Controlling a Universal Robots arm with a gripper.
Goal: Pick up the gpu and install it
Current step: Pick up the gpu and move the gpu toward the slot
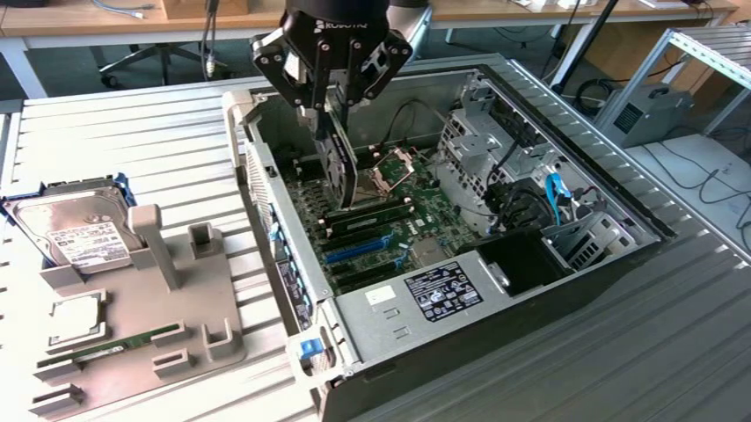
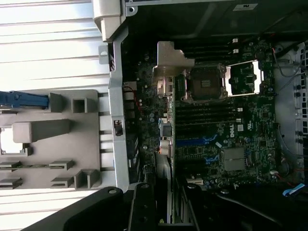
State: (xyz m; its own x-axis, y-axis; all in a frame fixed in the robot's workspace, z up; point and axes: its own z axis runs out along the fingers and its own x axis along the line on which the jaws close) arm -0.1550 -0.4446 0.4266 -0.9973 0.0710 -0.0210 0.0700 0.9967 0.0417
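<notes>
My gripper (image 1: pixel 332 104) hangs over the open computer case (image 1: pixel 586 264) and is shut on the gpu (image 1: pixel 341 163), a thin black card held on edge. The card points down into the case, and its lower end shows over the motherboard (image 1: pixel 411 215), beside the open processor socket (image 1: pixel 393 176). Whether it touches the board I cannot tell. In the wrist view the gpu (image 2: pixel 166 96) shows edge-on with its pale metal bracket towards the case wall, running out from between my gripper (image 2: pixel 166 211) fingers above the blue expansion slots (image 2: pixel 192 142).
A grey parts holder (image 1: pixel 176 334) lies at the exterior view's left with a silver hard drive (image 1: pixel 76 233), a processor chip (image 1: pixel 76 316) and a green memory stick (image 1: pixel 118 345). The case's metal walls, drive cage (image 1: pixel 481 145) and cables surround the board.
</notes>
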